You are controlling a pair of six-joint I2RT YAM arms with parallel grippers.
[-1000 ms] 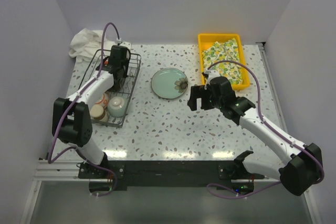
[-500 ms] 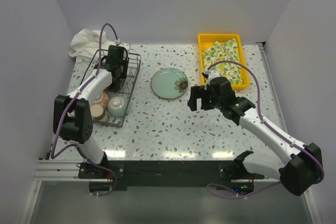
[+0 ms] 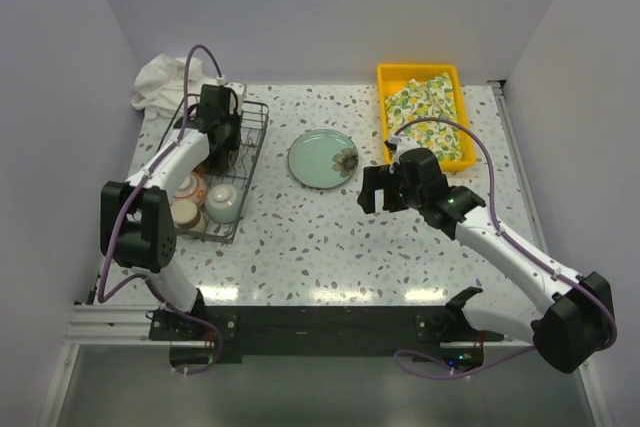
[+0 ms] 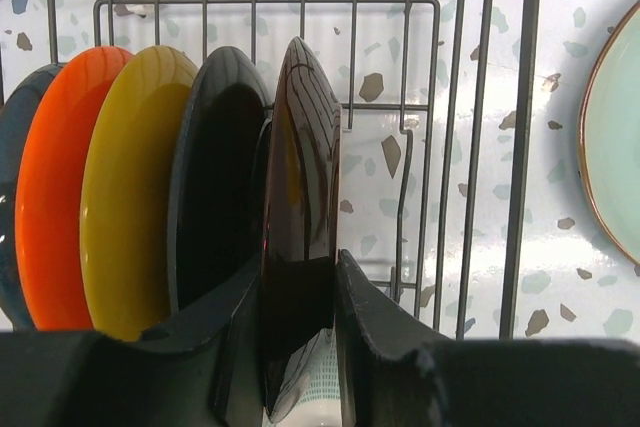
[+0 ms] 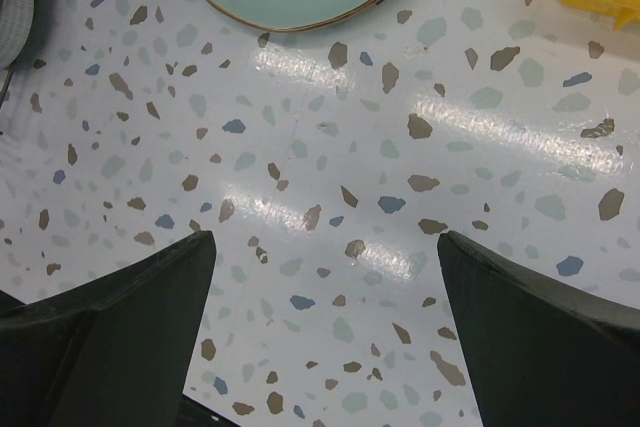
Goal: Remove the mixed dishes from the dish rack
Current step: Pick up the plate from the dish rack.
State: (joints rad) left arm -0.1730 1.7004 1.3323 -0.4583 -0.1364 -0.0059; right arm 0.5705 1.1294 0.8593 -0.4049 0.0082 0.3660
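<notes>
Left gripper (image 4: 300, 282) pinches dark plate (image 4: 305, 167) by its rim, lower centre; thin hold could slip on lifting, striking adjacent black plate (image 4: 215, 177). Right gripper (image 5: 322, 247) spread.

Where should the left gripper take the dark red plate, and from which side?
Its top rim, from above: the dark red plate stands on edge in the dish rack, black plate close beside, so the left gripper must straddle the thin rim.

Left hand (image 4: 300, 292) pinched, right hand (image 5: 325, 242) wide
</notes>
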